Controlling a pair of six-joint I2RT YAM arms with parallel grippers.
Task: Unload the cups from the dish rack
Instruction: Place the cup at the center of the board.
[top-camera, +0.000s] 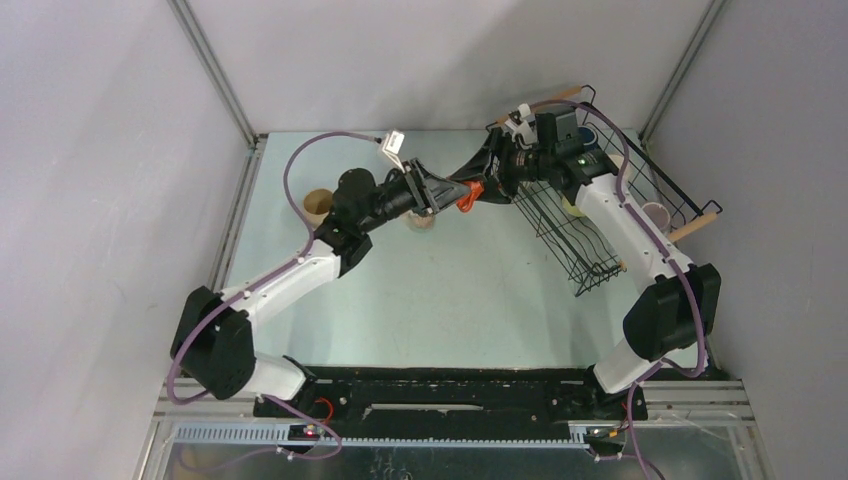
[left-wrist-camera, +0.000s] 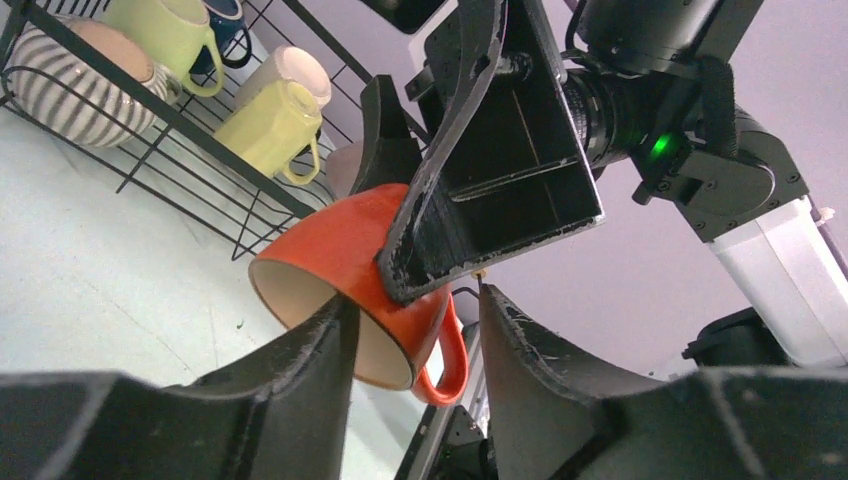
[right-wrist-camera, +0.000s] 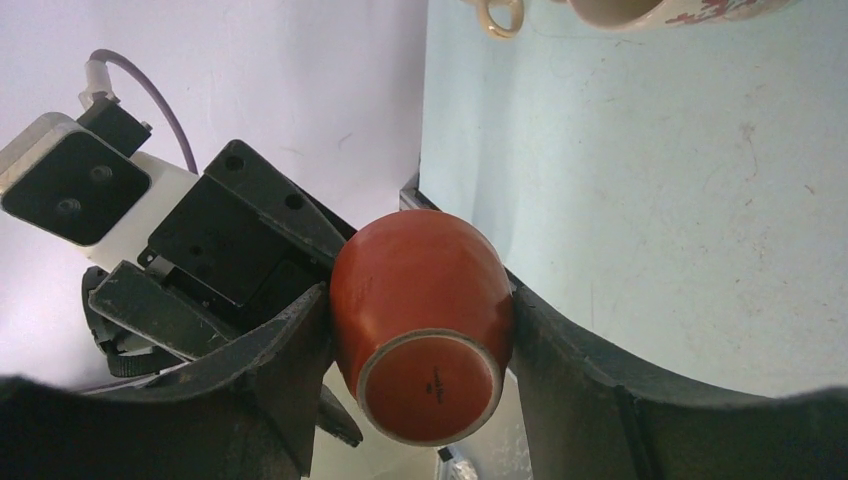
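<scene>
An orange-red cup hangs in the air between the two arms, left of the black wire dish rack. My right gripper is shut on the cup's body, bottom toward the camera. My left gripper is open at the cup's mouth. One finger stands at the rim and the other outside the handle, not touching it. The rack holds a striped cup, two yellow-green cups, a pale pink-rimmed cup and a dark blue one.
A tan cup stands on the table at the back left. A floral-printed cup stands under my left wrist and shows in the right wrist view. The rack sits tilted at the back right, near the wall.
</scene>
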